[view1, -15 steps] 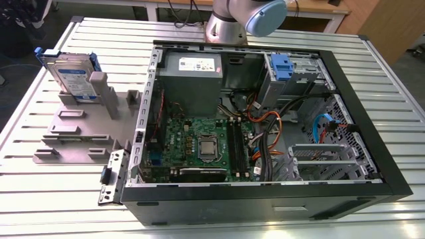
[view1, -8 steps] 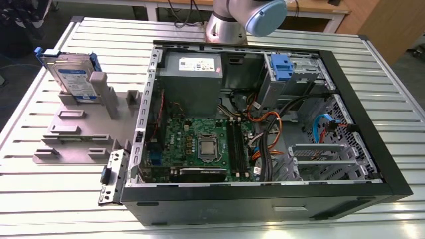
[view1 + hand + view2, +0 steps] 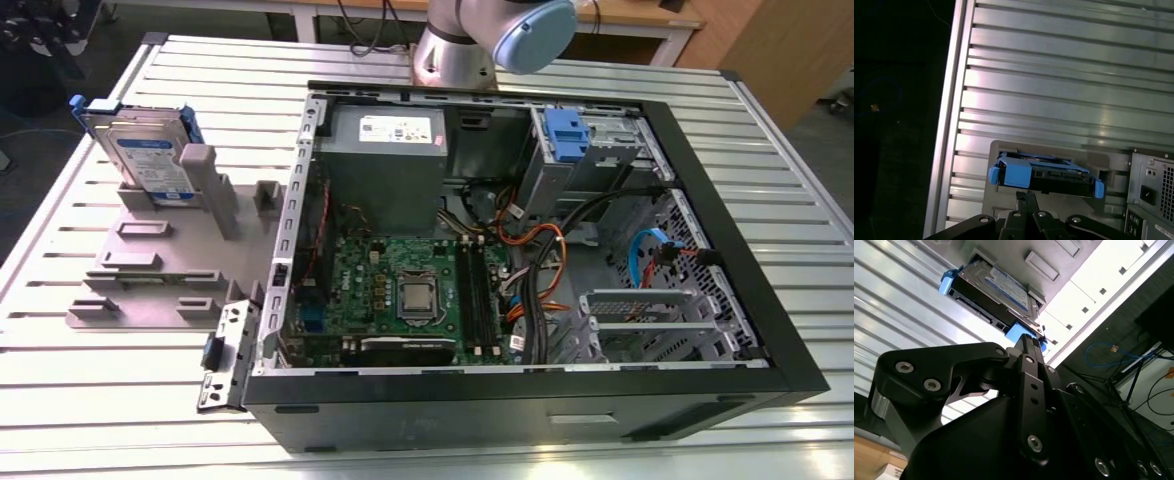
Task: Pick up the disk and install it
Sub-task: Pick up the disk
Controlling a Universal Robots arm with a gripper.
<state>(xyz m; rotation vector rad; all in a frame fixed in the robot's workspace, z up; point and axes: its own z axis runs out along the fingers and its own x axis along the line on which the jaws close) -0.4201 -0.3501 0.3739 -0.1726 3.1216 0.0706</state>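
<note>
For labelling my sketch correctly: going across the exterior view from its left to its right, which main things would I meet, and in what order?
the disk → the grey power supply box → the blue bracket in the case's drive bay

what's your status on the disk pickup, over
Gripper shut, empty, short of the disk. Disk upright in the grey holder, outside the case. Nothing between them.

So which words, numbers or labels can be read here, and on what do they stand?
No text can be read for certain.
White-and-blue label on the disk: print too small to read.
White sticker on the power supply: too small.
Markings on the motherboard: blurred.
</note>
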